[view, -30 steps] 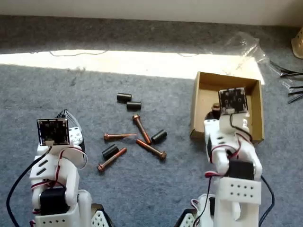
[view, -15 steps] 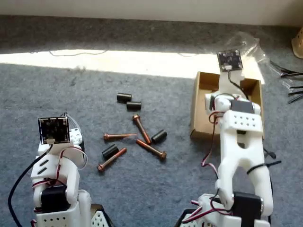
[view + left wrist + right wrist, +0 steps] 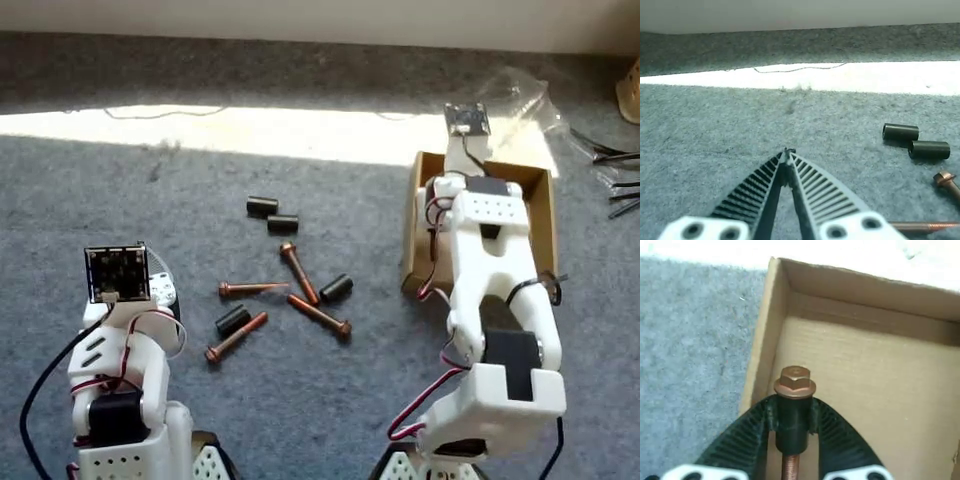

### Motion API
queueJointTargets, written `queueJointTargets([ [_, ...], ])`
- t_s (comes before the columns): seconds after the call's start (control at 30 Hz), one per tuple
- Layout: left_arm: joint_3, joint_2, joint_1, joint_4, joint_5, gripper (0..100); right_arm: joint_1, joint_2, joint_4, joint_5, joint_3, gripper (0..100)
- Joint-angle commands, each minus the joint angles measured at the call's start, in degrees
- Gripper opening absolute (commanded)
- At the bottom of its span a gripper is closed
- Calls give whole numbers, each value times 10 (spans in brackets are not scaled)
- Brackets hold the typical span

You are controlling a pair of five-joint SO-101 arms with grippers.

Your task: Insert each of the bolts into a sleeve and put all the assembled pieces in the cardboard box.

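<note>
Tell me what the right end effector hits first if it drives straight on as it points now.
Probably the bare floor of the cardboard box: the right end effector, shut on a sleeve with a bolt through it, points into the box. Depth is unclear; the far wall could come first.

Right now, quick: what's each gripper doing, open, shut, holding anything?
Left gripper: shut, holding nothing.
Right gripper: shut on a bolt in its sleeve, over the cardboard box.
</note>
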Motion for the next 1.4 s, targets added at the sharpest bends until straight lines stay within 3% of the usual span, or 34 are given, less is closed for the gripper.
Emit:
queueJointTargets([
  [0.0,-6,-6,-5,4,-3,6,-7,-2,8,-5,-43,4],
  [0.07,-5,-6,-5,4,-3,6,-7,5,14,-5,-44,18],
  [0.27,-5,-6,-5,4,-3,6,-7,7,14,-2,-44,181],
  [0.63,-7,-6,-6,5,-4,6,-29,-117,15,-1,-59,151],
  [0.97,-77,-7,-6,109,-4,6,-164,-282,106,-1,-33,151],
  [1.23,-80,-7,-32,109,-3,6,-264,-296,150,0,-27,151],
  [1.3,-80,-7,-51,109,-3,6,-272,-297,145,28,-17,152],
  [1.37,-79,-7,-60,109,-3,6,-281,-297,112,104,0,152],
])
